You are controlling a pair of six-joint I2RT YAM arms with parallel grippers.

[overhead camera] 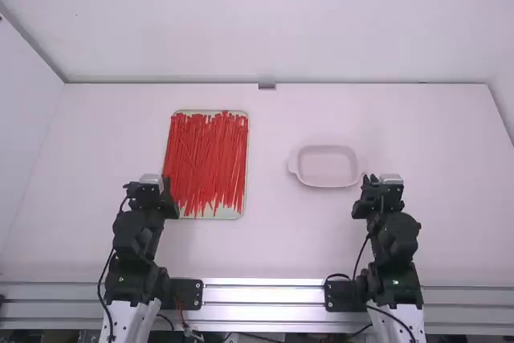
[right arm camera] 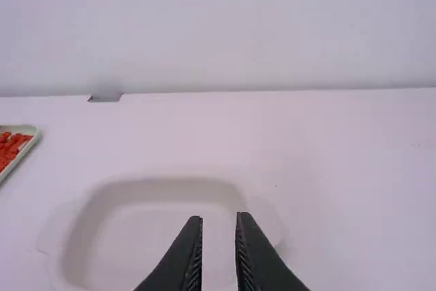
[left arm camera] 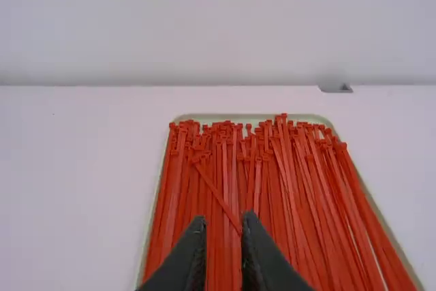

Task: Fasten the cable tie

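Note:
A dense pile of red cable ties (overhead camera: 207,162) lies lengthwise on a pale tray (overhead camera: 210,112) left of the table's middle. In the left wrist view the ties (left arm camera: 286,182) spread out just beyond my fingers, and the tray's rim (left arm camera: 204,118) shows at the far end. My left gripper (overhead camera: 165,190) (left arm camera: 223,226) hovers at the tray's near left corner, slightly open and holding nothing. My right gripper (overhead camera: 371,186) (right arm camera: 218,226) is at the near right edge of an empty white dish (overhead camera: 325,166) (right arm camera: 136,209), also slightly open and holding nothing.
A small grey bracket (overhead camera: 267,84) sits at the table's back edge against the wall. White walls close in the table at the back and left. Bare tabletop lies between the tray and the dish and along the front.

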